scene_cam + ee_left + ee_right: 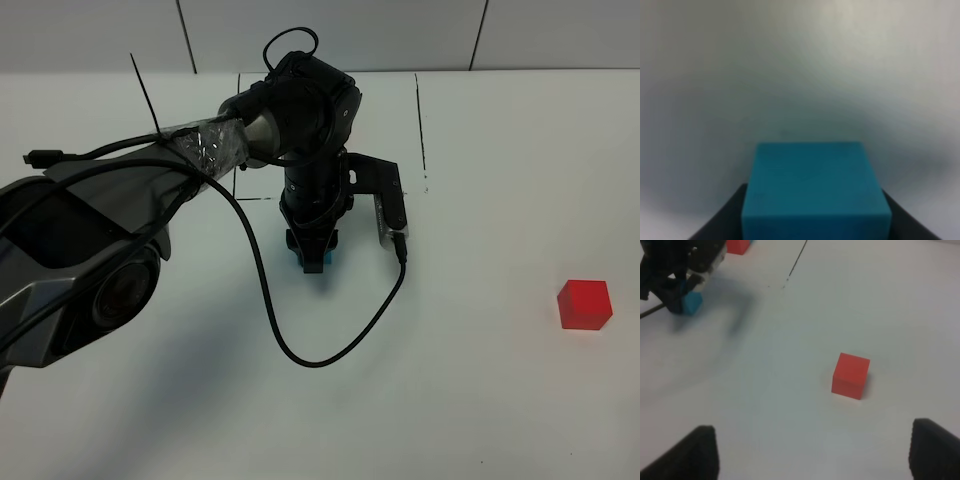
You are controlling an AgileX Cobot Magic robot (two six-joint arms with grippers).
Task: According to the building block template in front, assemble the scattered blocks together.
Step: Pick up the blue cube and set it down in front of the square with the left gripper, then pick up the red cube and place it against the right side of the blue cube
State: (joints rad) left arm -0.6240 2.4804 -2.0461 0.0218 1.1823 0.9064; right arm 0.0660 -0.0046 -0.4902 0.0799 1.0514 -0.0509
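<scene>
My left gripper [313, 252] is shut on the cyan-blue cube [317, 263], one of the scattered blocks, just in front of the drawn black rectangle [421, 130]. In the left wrist view the cube [815, 187] fills the lower middle between dark fingers [720, 222]. The red cube [584, 304] sits alone on the table at the right. It lies ahead of my right gripper [815, 460], which is open and holds nothing. In the right wrist view I see the red cube [851, 375], the held cyan cube [692, 302] and the template's red cube [737, 246]. The arm hides the template in the high view.
The left arm's black cable [300, 345] loops across the white table [480, 400] in front of the held cube. A black drawn line [797, 257] runs near the template. A tiled wall [400, 30] stands behind the table.
</scene>
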